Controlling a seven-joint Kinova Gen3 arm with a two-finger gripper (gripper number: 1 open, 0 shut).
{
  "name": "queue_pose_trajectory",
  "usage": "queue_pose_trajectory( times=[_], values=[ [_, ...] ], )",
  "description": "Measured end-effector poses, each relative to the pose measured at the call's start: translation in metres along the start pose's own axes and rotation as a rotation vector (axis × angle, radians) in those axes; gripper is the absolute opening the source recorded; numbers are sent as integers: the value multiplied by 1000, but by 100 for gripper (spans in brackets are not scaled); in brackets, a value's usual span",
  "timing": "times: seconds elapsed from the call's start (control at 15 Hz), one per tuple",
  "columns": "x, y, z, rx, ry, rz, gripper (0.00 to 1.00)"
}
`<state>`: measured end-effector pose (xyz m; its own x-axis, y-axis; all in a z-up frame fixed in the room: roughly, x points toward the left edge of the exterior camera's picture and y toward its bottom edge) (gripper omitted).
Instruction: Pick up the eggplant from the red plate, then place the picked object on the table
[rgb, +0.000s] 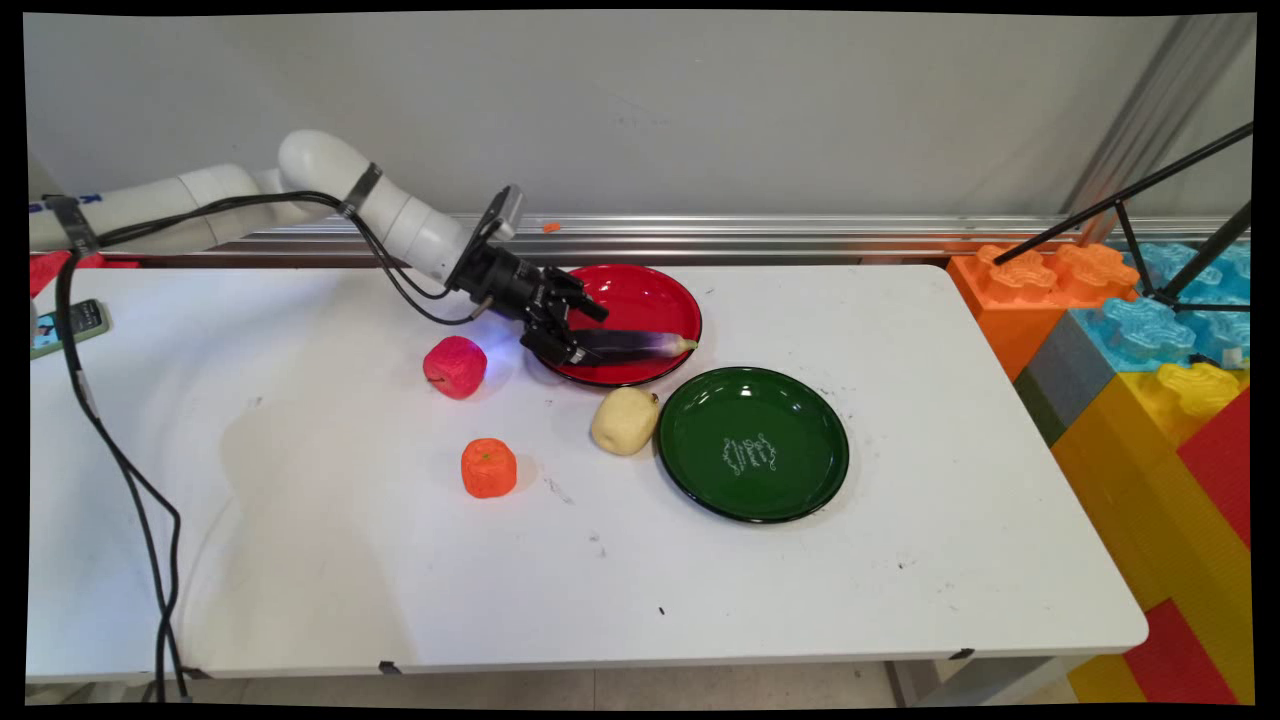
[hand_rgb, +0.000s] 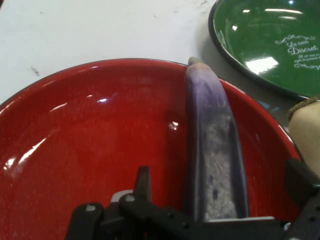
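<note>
The white table (rgb: 900, 560) fills most of the main view, with a stack of big coloured toy blocks (rgb: 1150, 400) off its right edge. 2 plates sit near the middle of the frame: a green plate (rgb: 752, 443), bare, just right of centre, and a red plate (rgb: 640, 295) above and left of it, the rims close together. The gripper (rgb: 583, 333) reaches in from the upper left and hangs low over the red plate's left side. Its 2 fingers stand apart, 1 on each side of the thick end of a purple eggplant (rgb: 640, 345), with a gap showing in the hand view. The eggplant lies in the red plate, its tip over the right-hand rim. Below sit a yellow fruit (rgb: 625, 420) beside the green plate, a red apple (rgb: 455, 367) left of the red plate, and an orange (rgb: 489, 468) lower still
</note>
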<state>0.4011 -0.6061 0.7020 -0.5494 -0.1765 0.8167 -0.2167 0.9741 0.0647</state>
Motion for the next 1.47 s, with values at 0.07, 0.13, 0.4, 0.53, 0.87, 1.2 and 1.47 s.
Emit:
queue_pose_trajectory(
  times=[0.07,0.13,0.4,0.53,0.87,1.2,1.47],
  values=[
    [-1,-1,2,-1,-1,2,100],
    [-1,-1,4,-2,-2,4,100],
    [-3,-6,12,-2,-7,14,100],
    [-5,-9,15,-1,-12,20,100],
    [-10,-15,19,3,-24,33,0],
    [-12,-20,21,2,-30,43,0],
    [-6,-19,17,-1,-13,34,0]
  ],
)
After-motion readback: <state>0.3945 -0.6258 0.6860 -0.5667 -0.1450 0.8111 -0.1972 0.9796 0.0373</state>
